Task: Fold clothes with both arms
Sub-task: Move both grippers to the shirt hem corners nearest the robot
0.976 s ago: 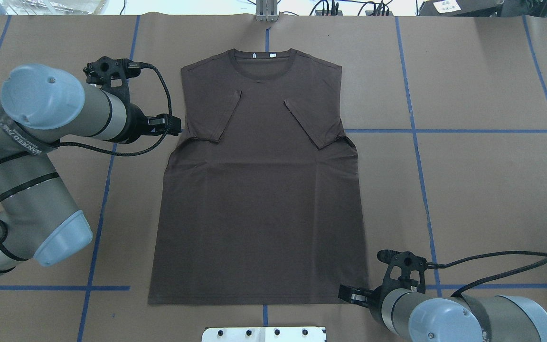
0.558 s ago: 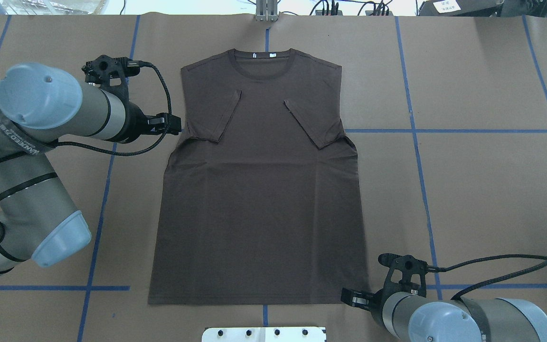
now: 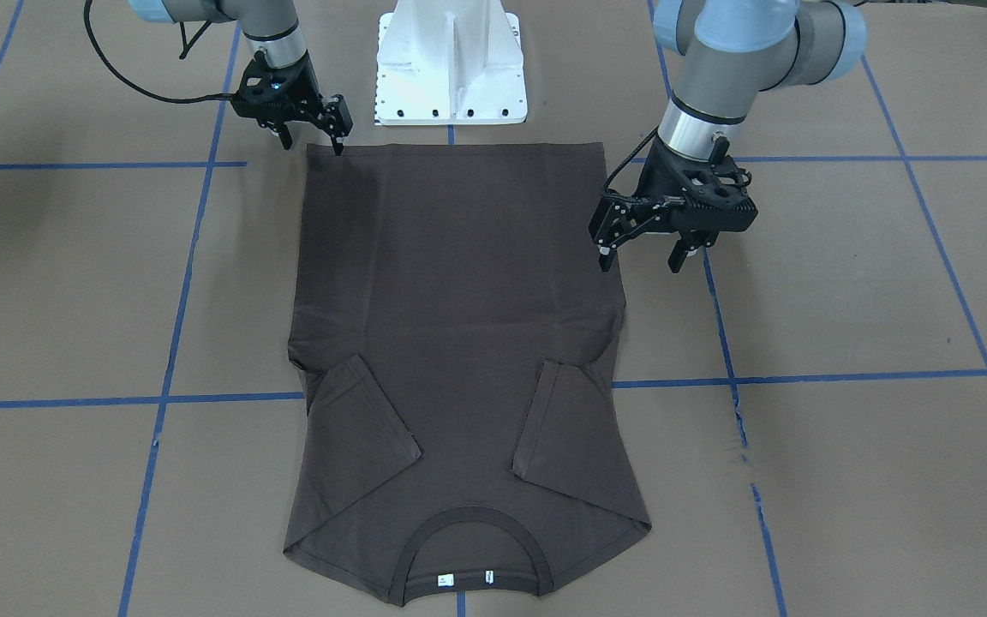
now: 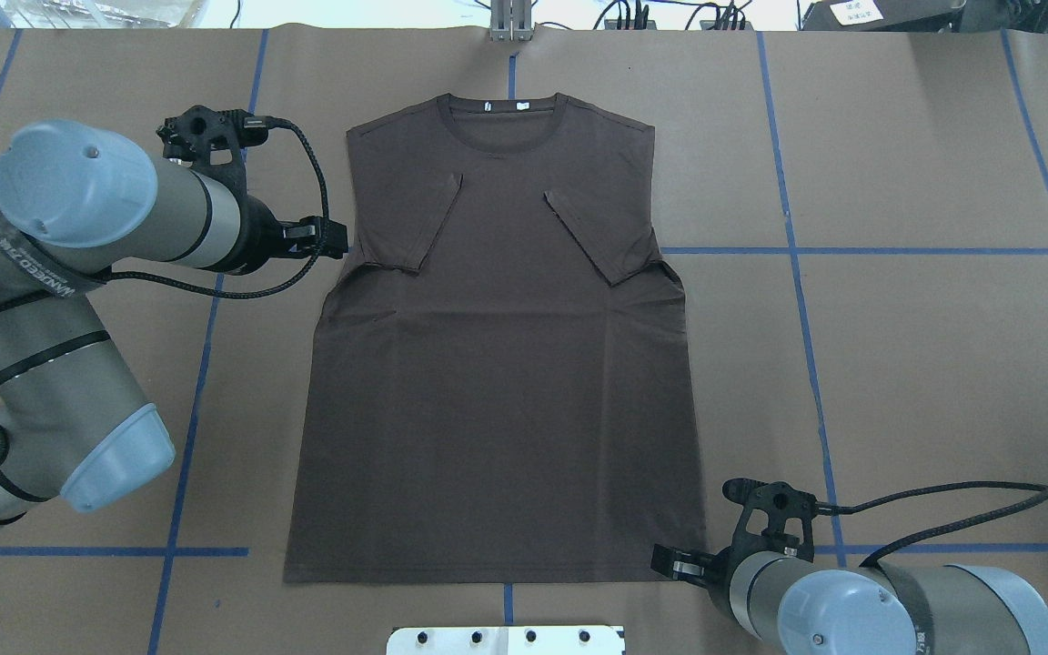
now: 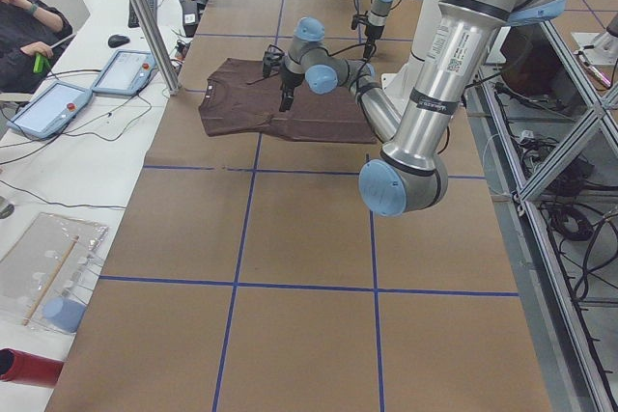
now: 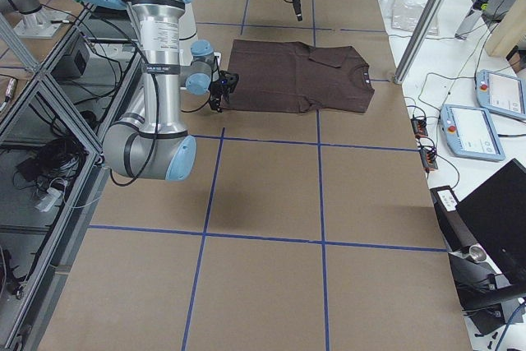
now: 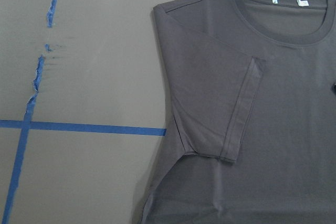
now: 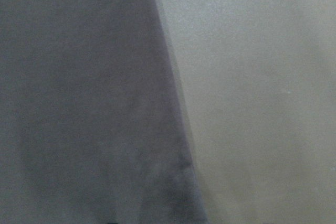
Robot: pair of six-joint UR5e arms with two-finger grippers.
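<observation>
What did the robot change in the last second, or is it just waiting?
Nothing that shows. The left gripper and right gripper hang open at the T-shirt's edges, just where they were; any shift is too slight to call. Nothing was grabbed or let go. The T-shirt lies flat as before, with its sleeves folded in.

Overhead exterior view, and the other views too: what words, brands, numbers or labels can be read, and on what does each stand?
No text reads for certain.
On the left arm, white lettering on a dark band: too blurred.
On the T-shirt, two white neck labels: too small.
On the white sign beyond the table's far edge: characters too small.
On the sticker on the left arm, exterior left view: too small.
</observation>
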